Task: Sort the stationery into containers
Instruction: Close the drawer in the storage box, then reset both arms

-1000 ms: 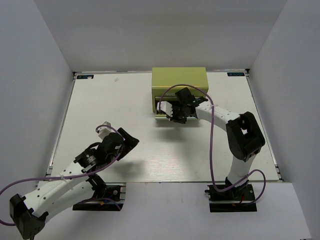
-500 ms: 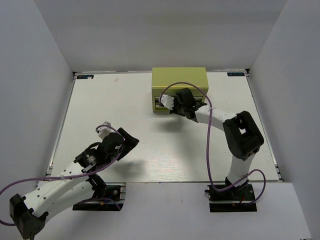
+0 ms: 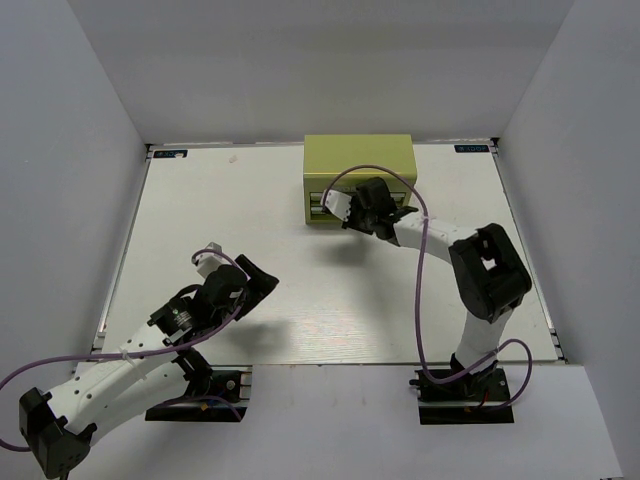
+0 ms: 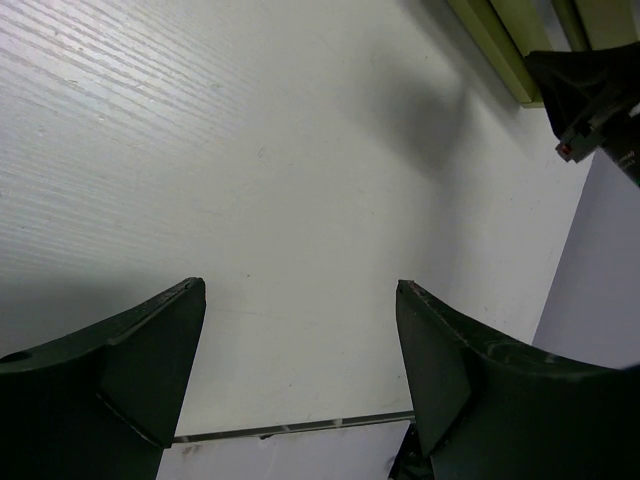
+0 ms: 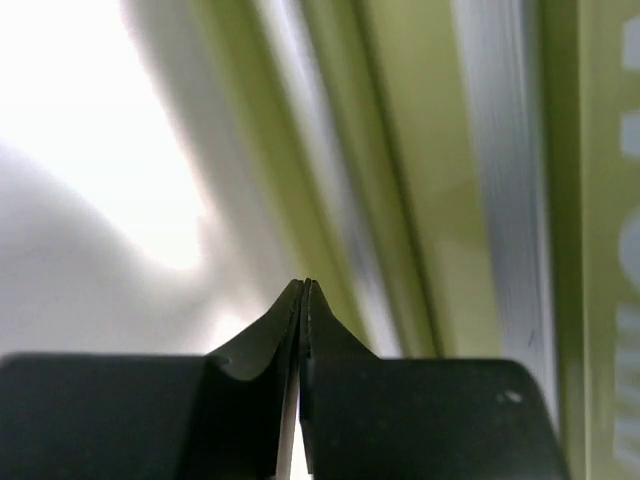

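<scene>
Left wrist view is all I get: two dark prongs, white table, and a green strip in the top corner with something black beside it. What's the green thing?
Observer: It's a yellow-green chest, box-shaped, standing at the table's far edge.
Visitor: And the black thing beside it?
Observer: That belongs to the other arm. The right arm's fingers are pressed shut, tip to tip, close up at the chest's front.

Chest (image 3: 360, 155) at far centre of table (image 3: 200, 220), right pincer (image 5: 304, 290) before its front, left pincer (image 4: 300, 292) near-left, apart
</scene>
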Motion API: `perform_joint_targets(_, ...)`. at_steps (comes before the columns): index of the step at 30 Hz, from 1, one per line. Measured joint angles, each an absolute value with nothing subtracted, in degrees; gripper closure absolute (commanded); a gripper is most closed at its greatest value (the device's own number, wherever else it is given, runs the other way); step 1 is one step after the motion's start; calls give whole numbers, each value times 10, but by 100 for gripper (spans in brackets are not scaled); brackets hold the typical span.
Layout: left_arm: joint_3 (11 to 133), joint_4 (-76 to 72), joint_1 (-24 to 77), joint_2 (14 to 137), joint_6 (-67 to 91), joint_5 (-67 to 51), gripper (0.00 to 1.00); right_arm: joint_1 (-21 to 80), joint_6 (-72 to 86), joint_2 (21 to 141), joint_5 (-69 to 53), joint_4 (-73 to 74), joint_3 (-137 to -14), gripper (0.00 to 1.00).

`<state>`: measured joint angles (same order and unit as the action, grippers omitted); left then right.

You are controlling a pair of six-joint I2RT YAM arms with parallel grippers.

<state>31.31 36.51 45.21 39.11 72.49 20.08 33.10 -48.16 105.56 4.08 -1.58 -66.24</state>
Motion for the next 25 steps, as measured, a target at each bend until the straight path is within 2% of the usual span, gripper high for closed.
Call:
perform_joint_targets(2, 313, 356, 452, 391, 725, 201, 14, 329, -471, 1029, -7, 26, -662, 84)
perform_joint_targets(3, 313, 351, 452, 391, 724, 201, 14, 328, -463, 1011, -30, 44, -662, 65)
perform_joint_targets(5, 313, 340, 452, 392, 719, 199, 12, 327, -440, 971, -72, 72, -662, 45)
perform_joint_targets(6, 313, 335, 452, 392, 717, 198, 11, 327, -426, 946, -92, 82, -662, 31)
perform_joint_targets(7, 313, 329, 452, 394, 713, 196, 9, 327, -413, 927, -107, 88, -662, 10)
perform_joint_targets(11, 314, 304, 452, 419, 690, 190, 5, 326, -354, 868, -151, 106, -669, 10)
perform_joint_targets(15, 338, 292, 452, 475, 648, 187, 0, 320, -280, 848, -144, 107, -670, 10)
perform_joint_targets(25, 408, 215, 452, 538, 521, 164, 0, 306, -161, 786, -86, 99, -658, 10)
